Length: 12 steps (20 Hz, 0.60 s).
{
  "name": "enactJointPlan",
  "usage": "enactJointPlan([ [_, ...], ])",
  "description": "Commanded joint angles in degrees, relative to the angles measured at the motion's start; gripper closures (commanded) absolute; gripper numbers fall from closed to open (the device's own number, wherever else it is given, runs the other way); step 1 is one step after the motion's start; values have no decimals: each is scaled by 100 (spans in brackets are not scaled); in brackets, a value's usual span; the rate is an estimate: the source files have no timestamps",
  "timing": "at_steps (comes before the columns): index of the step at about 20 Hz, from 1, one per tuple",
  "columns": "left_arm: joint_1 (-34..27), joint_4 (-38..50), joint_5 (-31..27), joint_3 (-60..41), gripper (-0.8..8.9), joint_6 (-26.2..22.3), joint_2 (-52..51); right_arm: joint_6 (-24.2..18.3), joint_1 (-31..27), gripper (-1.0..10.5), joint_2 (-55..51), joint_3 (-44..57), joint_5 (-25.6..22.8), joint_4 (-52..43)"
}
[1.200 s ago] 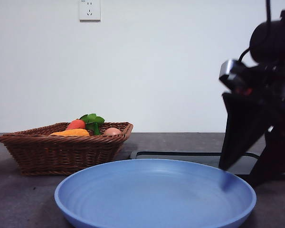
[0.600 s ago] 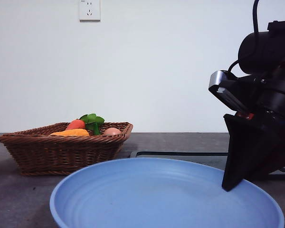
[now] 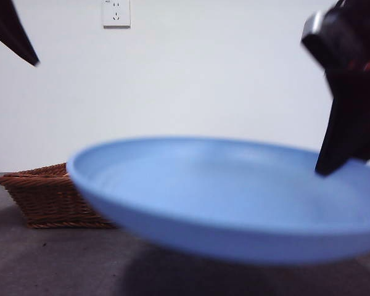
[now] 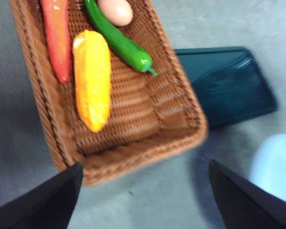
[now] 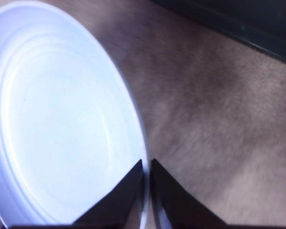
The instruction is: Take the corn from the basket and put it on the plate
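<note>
In the left wrist view the yellow-orange corn lies in the brown wicker basket. My left gripper hangs open above the basket's near rim, touching nothing. My right gripper is shut on the rim of the light-blue plate. In the front view the plate hangs tilted and blurred above the table, with the right gripper pinching its right edge. Only the basket's left part shows there; the plate hides the corn.
Beside the corn in the basket lie a red-orange carrot, a green pepper and an egg. A flat black tray lies on the table next to the basket. The left arm's dark tip shows at the front view's top left.
The right gripper has lifted the plate off the table by its rim; it now hangs tilted and hides the basket's contents. The left arm's tip has come in at top left.
</note>
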<state>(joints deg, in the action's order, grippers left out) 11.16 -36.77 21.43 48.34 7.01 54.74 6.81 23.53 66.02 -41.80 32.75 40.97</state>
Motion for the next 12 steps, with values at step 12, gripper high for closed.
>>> enactJointPlan([
  [12, 1012, 361, -2179, 2238, 384, -627, 4011, 457, 22, 945, -1637, -785, -173, 575],
])
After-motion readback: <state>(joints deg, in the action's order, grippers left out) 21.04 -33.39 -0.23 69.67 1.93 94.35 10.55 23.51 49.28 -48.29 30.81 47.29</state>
